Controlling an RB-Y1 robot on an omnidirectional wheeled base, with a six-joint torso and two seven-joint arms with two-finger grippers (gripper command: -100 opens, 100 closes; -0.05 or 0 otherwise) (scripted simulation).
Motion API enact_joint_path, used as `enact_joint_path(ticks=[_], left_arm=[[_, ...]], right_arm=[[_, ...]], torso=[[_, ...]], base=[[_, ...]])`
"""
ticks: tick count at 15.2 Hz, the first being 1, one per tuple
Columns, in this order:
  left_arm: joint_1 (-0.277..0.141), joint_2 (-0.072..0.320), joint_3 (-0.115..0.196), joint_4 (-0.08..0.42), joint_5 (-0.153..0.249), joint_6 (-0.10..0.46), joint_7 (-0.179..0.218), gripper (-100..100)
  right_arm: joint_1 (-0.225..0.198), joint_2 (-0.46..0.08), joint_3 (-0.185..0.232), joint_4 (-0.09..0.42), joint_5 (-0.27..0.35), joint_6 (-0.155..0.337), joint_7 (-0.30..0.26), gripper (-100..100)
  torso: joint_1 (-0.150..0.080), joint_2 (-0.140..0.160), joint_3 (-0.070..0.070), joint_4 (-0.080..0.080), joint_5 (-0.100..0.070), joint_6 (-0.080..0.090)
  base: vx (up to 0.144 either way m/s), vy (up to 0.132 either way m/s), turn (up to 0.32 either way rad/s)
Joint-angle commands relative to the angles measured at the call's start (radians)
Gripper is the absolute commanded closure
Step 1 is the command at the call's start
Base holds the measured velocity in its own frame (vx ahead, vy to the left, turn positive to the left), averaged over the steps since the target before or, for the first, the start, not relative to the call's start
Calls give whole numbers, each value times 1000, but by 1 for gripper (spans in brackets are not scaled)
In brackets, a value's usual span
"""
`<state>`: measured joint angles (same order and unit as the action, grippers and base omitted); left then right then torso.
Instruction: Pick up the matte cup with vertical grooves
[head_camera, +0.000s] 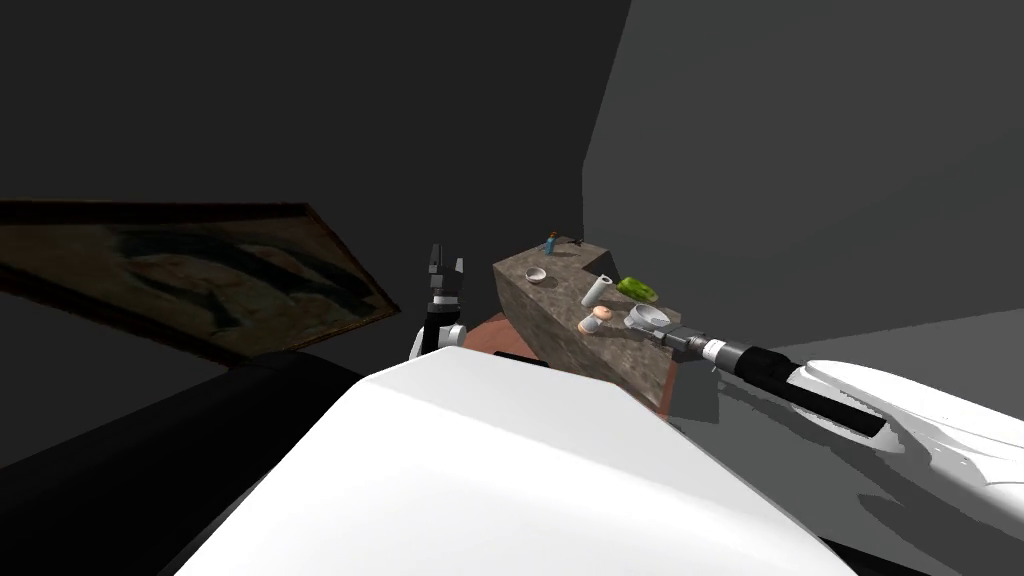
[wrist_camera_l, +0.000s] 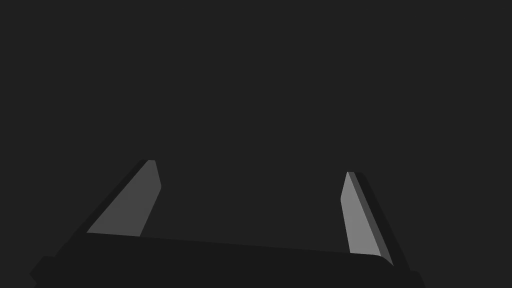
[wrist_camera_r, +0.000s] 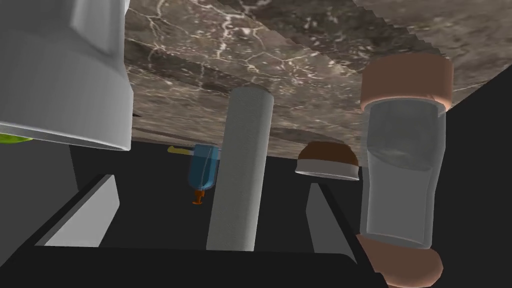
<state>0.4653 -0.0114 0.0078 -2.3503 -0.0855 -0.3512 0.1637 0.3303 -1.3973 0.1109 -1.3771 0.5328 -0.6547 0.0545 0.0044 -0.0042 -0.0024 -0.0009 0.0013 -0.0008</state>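
The grooved matte grey cup stands at the near edge of a brown marble counter. My right gripper is right against it, arm reaching in from the right. In the right wrist view the cup looms large and close, just outside one finger. The right gripper is open with nothing between its jaws. Farther off, a white cylinder lines up with the gap. My left gripper is raised left of the counter, open and empty.
Also on the counter are a clear jar with peach ends, the white cylinder, a green object, a small bowl and a blue bottle. Dark walls stand behind; a framed picture is at the left.
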Motion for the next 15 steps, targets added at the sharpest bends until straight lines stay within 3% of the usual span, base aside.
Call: enact_joint_path(ticks=[1,8,10,15], left_arm=[[0,0,0,0,0,0,0,0],[0,0,0,0,0,0,0,0],[0,0,0,0,0,0,0,0],[0,0,0,0,0,0,0,0]], right_arm=[[10,-50,19,50,35,-24,4,-100],[45,-177,72,144,107,-64,0,-100],[74,-232,112,192,152,-89,-4,-100],[90,-259,131,213,172,-102,-7,-100]], torso=[[0,0,0,0,0,0],[-1,1,0,0,0,0],[1,-1,-1,0,0,0],[-1,1,1,0,0,1]], base=[[61,65,166],[49,43,173],[97,74,212],[47,36,63]])
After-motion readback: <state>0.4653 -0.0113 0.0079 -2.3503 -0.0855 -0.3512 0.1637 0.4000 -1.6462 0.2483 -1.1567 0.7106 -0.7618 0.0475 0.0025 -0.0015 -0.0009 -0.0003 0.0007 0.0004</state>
